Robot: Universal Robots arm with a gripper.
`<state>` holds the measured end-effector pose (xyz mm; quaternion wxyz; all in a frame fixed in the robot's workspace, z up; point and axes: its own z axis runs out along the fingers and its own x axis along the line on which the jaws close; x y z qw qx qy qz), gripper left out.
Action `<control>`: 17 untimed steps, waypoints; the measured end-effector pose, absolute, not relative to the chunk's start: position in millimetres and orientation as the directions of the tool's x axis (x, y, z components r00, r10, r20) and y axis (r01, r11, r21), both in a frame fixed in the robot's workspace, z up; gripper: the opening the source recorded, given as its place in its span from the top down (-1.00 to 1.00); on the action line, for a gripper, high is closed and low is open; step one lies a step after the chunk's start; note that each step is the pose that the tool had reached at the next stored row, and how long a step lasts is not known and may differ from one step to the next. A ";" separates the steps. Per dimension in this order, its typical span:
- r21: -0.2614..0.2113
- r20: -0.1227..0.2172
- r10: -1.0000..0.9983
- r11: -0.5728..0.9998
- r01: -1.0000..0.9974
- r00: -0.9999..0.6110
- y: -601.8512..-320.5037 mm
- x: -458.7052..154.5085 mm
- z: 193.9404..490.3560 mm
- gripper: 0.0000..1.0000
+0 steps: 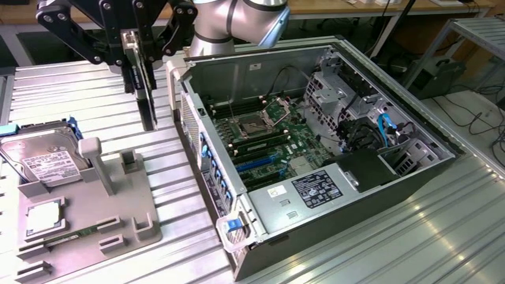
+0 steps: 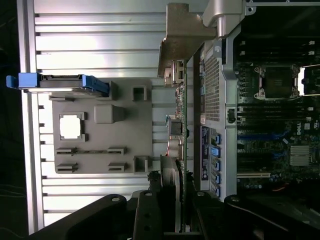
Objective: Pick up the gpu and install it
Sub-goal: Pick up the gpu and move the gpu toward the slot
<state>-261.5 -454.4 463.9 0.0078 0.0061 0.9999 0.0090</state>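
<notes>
The gripper (image 1: 144, 52) is matte black: two linkage fingers (image 1: 77, 34) built of flat, angular bars, with small silver screws (image 2: 112, 199) marking each pivot. Above the gripper, the arm (image 1: 236, 21) is a smooth silver-grey tube. It is thick and glossy and swells into a rounded, cap-like joint housing.
</notes>
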 end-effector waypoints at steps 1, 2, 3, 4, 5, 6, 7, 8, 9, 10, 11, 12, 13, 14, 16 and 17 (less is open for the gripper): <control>0.018 -0.015 0.013 1.000 0.012 -1.000 -454.4 -260.7 463.9 0.44; 0.018 -0.015 0.013 1.000 0.012 -1.000 -454.4 -260.2 463.9 0.44; 0.018 -0.015 0.013 1.000 0.012 -1.000 -454.4 -258.7 463.9 0.44; 0.018 -0.015 0.012 1.000 0.012 -1.000 -454.4 -257.7 463.9 0.44; 0.018 -0.015 0.013 1.000 0.012 -1.000 -454.4 -257.2 463.8 0.44; 0.018 -0.015 0.013 1.000 0.012 -1.000 -454.5 -256.7 463.8 0.44; 0.018 -0.015 0.013 1.000 0.012 -1.000 -454.4 -256.0 463.9 0.44; 0.018 -0.015 0.012 1.000 0.012 -1.000 -454.4 -255.5 463.9 0.44; 0.018 -0.015 0.013 1.000 0.012 -1.000 -454.4 -255.0 463.9 0.44; 0.018 -0.015 0.012 1.000 0.012 -1.000 -454.4 -254.3 463.9 0.44; 0.018 -0.015 0.012 1.000 0.012 -1.000 -454.5 -253.9 463.9 0.44; 0.018 -0.015 0.013 1.000 0.012 -1.000 -454.4 -253.4 463.9 0.44; 0.018 -0.015 0.012 1.000 0.012 -1.000 -454.4 -252.7 463.9 0.44; 0.018 -0.015 0.012 1.000 0.012 -1.000 -454.5 -252.3 463.9 0.44; 0.018 -0.015 0.012 1.000 0.012 -1.000 -454.4 -251.3 463.9 0.44; 0.018 -0.015 0.013 1.000 0.012 -1.000 -454.4 -250.7 463.9 0.44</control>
